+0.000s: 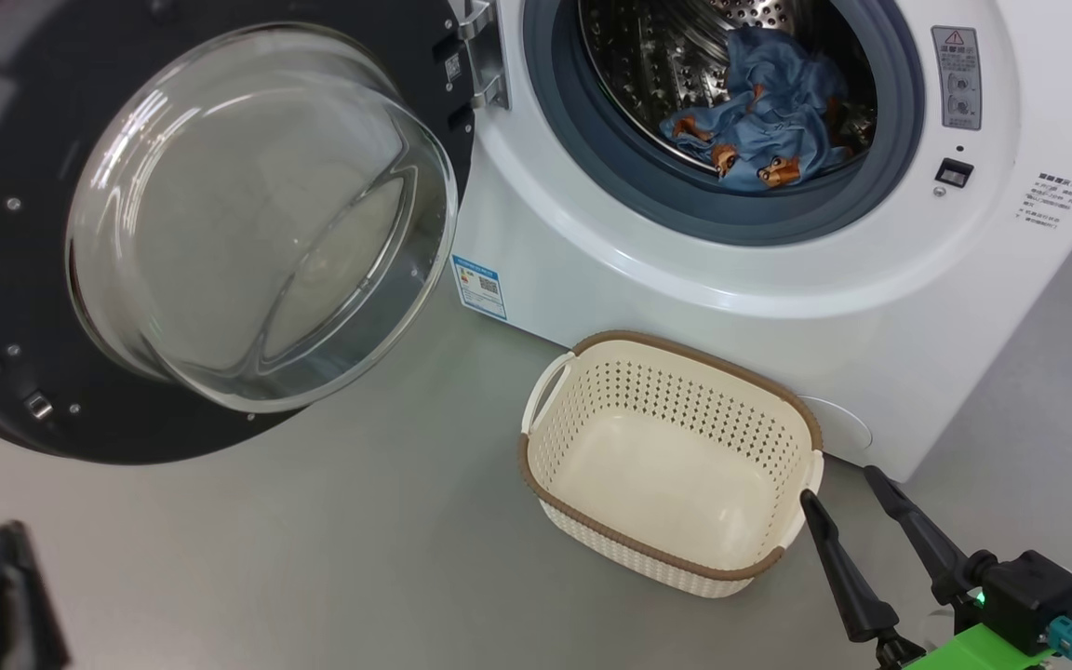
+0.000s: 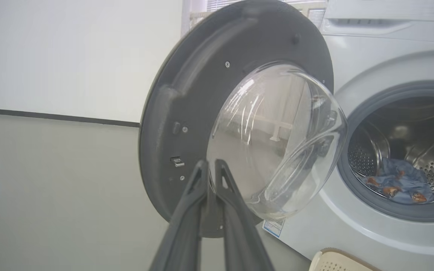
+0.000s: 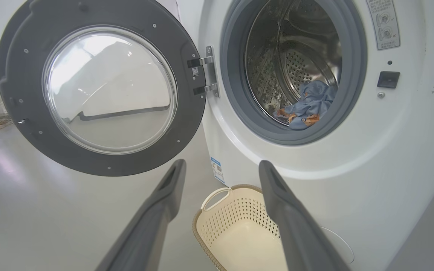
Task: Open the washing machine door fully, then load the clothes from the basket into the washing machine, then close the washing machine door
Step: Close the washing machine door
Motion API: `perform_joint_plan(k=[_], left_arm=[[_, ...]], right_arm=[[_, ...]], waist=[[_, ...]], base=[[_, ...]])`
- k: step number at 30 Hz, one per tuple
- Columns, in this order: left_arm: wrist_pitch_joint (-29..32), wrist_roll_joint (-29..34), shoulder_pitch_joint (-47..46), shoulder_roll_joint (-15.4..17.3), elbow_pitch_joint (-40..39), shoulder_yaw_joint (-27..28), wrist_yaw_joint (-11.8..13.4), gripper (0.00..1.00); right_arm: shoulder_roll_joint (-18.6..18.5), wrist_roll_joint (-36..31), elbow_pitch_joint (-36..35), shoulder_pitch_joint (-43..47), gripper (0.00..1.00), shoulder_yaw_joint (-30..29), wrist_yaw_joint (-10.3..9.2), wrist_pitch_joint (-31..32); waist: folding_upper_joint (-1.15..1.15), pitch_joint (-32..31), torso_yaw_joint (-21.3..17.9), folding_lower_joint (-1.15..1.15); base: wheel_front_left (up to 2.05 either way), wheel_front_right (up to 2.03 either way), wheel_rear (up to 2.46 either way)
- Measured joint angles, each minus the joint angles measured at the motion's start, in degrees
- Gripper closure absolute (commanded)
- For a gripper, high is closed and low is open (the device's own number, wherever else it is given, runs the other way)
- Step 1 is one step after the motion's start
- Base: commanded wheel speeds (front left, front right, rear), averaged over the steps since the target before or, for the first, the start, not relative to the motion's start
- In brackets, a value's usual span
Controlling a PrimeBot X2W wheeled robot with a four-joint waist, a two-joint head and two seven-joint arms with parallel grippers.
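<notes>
The washing machine door (image 1: 247,223) stands wide open, hinged at the left of the washing machine (image 1: 685,298), its glass bowl facing out. The clothes (image 1: 769,112) lie crumpled in the steel drum, at its front lip just behind the grey gasket. The basket (image 1: 685,391) sits empty on the floor just in front of the machine, below the opening. The left end effector (image 2: 210,165) has its fingers pressed together with nothing between them, pointing toward the door's lower rim. The right end effector (image 1: 841,486) hangs beside the basket's right end, fingers spread apart and holding nothing.
</notes>
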Motion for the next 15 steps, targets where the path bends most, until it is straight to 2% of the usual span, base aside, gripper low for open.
perform_joint_plan(k=[3,5,10,15], left_arm=[[0.0,-2.4,-2.5,0.6,-1.8,2.6,-0.2,1.00],[0.0,-5.0,-4.8,2.7,-2.8,3.2,-0.3,1.00],[0.0,-14.6,-10.9,11.9,-2.5,3.6,-0.5,1.00],[0.9,-24.3,-18.9,22.4,3.4,3.8,-0.5,1.00]], right_arm=[[0.1,0.0,-0.2,0.0,0.00,-0.2,0.00,0.0],[0.2,0.0,-0.2,0.0,0.00,-0.2,0.00,0.0],[0.3,0.0,-0.4,0.0,0.00,-0.3,0.00,0.0],[0.2,0.0,-0.5,0.0,0.00,-0.3,0.00,0.0]], waist=[[0.00,0.2,-0.1,0.00],[0.00,0.4,-0.2,0.00],[0.00,1.0,-0.4,0.00],[0.00,2.2,-1.0,0.00]], base=[[0.00,0.00,0.00],[0.00,0.00,0.00],[0.00,0.00,0.00],[0.00,0.00,0.00]])
